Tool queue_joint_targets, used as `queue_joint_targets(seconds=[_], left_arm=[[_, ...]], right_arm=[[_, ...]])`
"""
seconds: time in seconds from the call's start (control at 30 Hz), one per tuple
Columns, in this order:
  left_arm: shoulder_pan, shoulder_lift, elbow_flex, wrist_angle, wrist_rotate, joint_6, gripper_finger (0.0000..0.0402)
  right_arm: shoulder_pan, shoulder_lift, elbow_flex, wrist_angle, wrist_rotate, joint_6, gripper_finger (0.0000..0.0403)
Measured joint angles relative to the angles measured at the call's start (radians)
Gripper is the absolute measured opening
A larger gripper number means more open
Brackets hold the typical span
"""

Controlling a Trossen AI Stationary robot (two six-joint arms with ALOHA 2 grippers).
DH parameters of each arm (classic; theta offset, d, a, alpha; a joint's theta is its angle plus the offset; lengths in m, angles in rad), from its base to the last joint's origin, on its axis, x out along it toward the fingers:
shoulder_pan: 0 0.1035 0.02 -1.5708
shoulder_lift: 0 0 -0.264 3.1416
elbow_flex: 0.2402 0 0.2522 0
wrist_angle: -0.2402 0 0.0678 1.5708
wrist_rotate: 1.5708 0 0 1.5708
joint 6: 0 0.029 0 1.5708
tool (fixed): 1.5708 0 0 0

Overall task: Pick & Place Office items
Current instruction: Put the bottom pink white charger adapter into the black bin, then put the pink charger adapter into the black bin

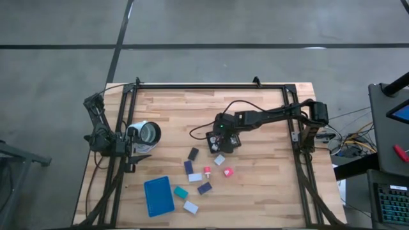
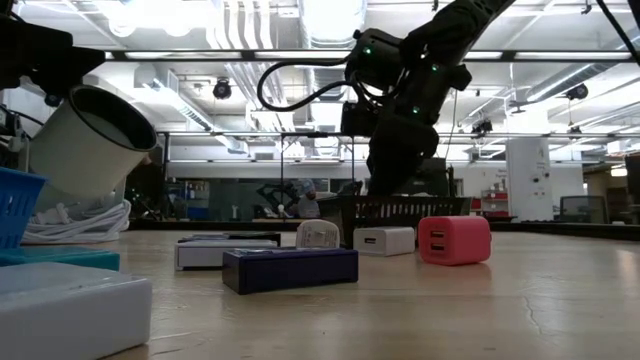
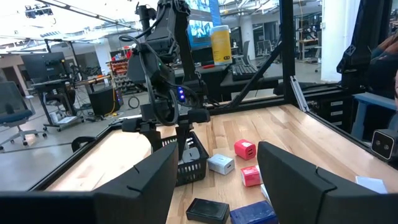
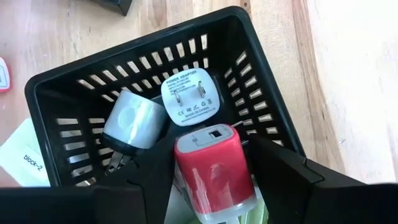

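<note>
Wooden table (image 1: 268,185) bearing scattered office items (image 1: 204,188), workshop room beyond.

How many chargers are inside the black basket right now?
3 visible: a red charger between the right gripper fingers, a white charger against the far wall, and a grey charger beside it. More may lie hidden underneath.
</note>
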Motion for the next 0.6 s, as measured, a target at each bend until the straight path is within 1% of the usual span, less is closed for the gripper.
queue_joint_targets(seconds=[0.23,0.37,0.6], left_arm=[[0.000,0.000,0.000,0.000,0.000,0.000,0.0225],[0.000,0.000,0.000,0.000,0.000,0.000,0.0225],[0.000,0.000,0.000,0.000,0.000,0.000,0.0225]], right_arm=[[0.005,-0.031,0.045,-0.040,0.024,-0.004,0.0201],[0.016,-0.064,0.078,-0.103,0.024,-0.003,0.0201],[0.085,-0.116,0.144,-0.235,0.025,0.001,0.0201]])
